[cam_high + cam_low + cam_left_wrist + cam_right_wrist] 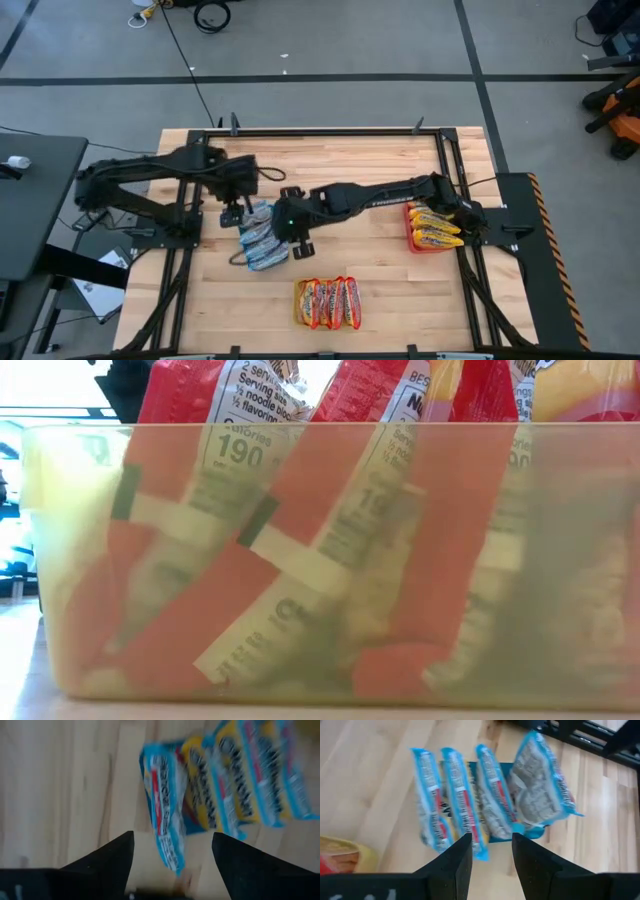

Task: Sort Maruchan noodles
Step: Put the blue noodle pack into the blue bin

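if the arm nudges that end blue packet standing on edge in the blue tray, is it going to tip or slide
The end blue packet already leans away from its upright neighbours, so a nudge would probably tip it flat. Its glossy wrapper looks slippery, so it may slide over the blue tray. It looks thin and light, with a crinkly film edge likely to flex.

You're in a robotics lab: grey taped floor (400,40) surrounds the framed wooden table (370,160), cables (180,40) trailing behind it.
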